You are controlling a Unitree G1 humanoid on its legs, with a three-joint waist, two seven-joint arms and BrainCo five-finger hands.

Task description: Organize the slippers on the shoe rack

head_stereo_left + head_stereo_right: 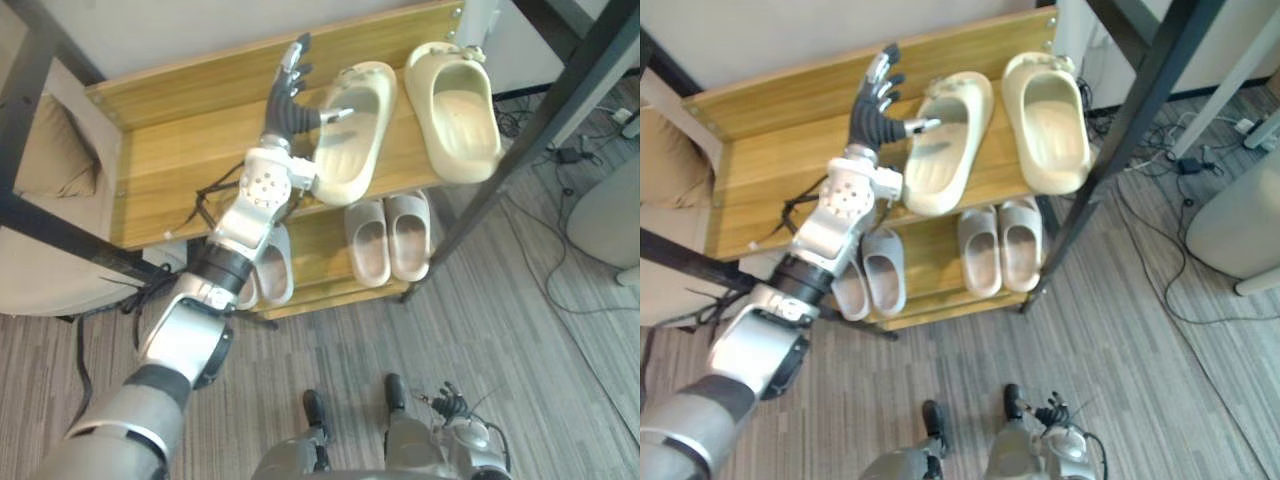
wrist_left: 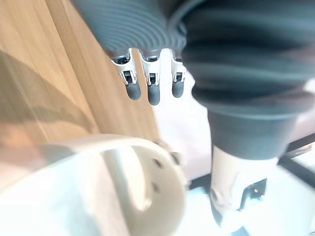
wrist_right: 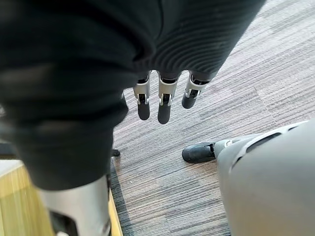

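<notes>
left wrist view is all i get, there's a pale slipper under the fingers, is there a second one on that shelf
Observer: Yes. The left cream slipper, by your left robot hand, has a second cream slipper to its right, apart from it. Both are on the top shelf.
Operator: are they lined up
Observer: No, they splay. Their near ends are farther apart than their far ends.
Operator: anything on the shelf below
Observer: Two grey pairs: a right grey pair, and a left grey pair partly behind the arm.
</notes>
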